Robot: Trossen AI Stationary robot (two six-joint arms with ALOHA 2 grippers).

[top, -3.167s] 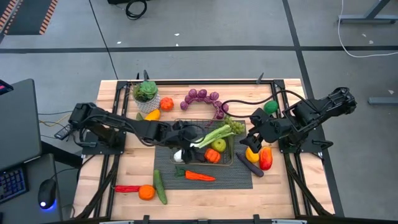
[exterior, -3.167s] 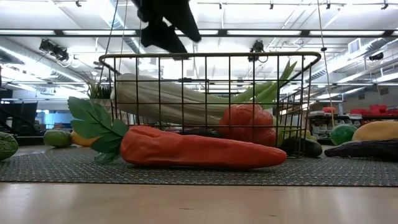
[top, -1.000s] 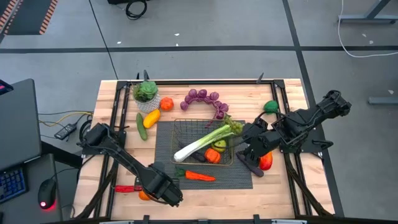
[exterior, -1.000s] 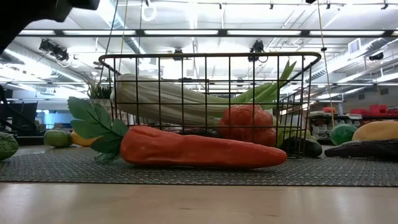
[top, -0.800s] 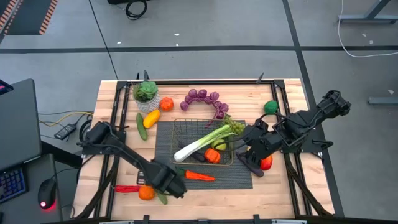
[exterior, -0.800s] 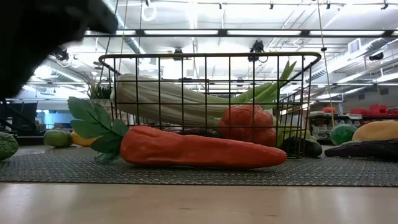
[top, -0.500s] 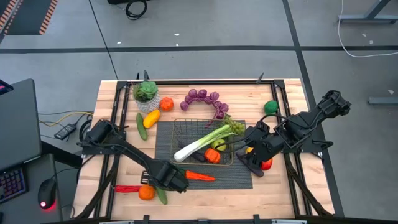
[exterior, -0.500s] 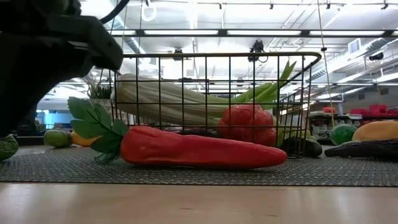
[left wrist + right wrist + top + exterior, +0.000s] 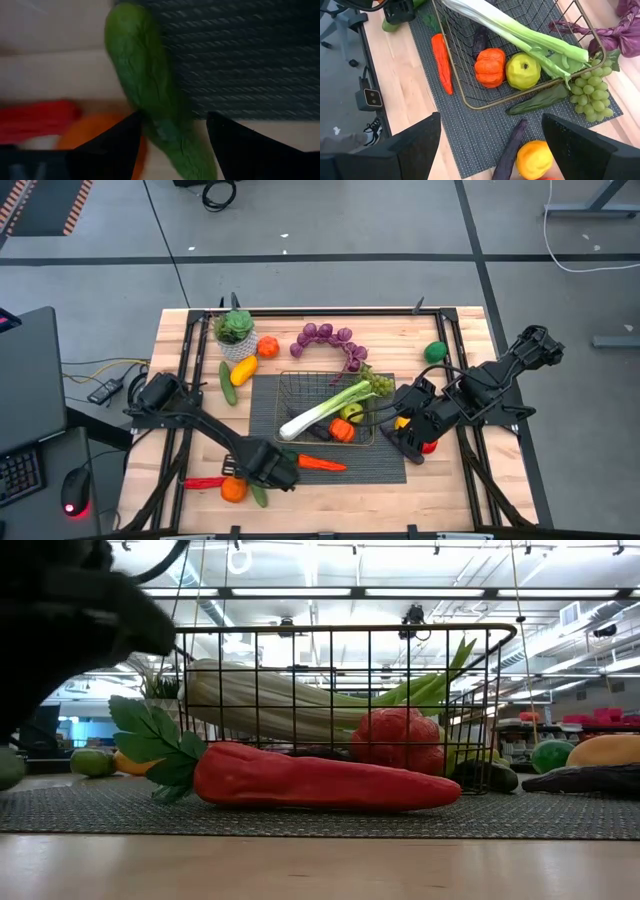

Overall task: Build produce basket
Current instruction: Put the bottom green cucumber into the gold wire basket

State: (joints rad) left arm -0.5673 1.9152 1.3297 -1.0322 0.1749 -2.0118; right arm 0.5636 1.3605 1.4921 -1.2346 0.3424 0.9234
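Note:
The brass wire basket (image 9: 300, 385) stands on a dark ribbed mat (image 9: 390, 465). It holds a leek (image 9: 520, 35), a ribbed orange fruit (image 9: 490, 67) and a yellow-green apple (image 9: 522, 71). A carrot (image 9: 320, 464) lies on the mat at the basket's near side. A green cucumber (image 9: 145, 75) lies at the mat's near left corner, next to an orange (image 9: 234, 490). My left gripper (image 9: 172, 120) points down over it, open, with one finger on each side. My right gripper (image 9: 490, 120) hangs open above a dark eggplant (image 9: 510, 150) and a yellow pepper (image 9: 535, 160). My left gripper comes at the cucumber from above, its fingers lying across it near one end. One fingertip (image 9: 132, 122) shows right against the cucumber's side. I cannot tell whether it touches. The other fingertip stands clear. The cucumber lies flat on the table.
A red pepper (image 9: 203, 482) lies left of the orange. A potted succulent (image 9: 236, 335), purple grapes (image 9: 330, 340), a small orange (image 9: 268, 347) and a green ball (image 9: 435, 352) sit along the far side. Green grapes (image 9: 590, 102) and a dark green pepper (image 9: 537, 102) lie at the basket's right.
My left gripper has sunk toward the cucumber and shifted well toward the near edge. It now straddles the cucumber. In the low view its dark bulk has spread over the upper left corner. Nothing on the table has moved.

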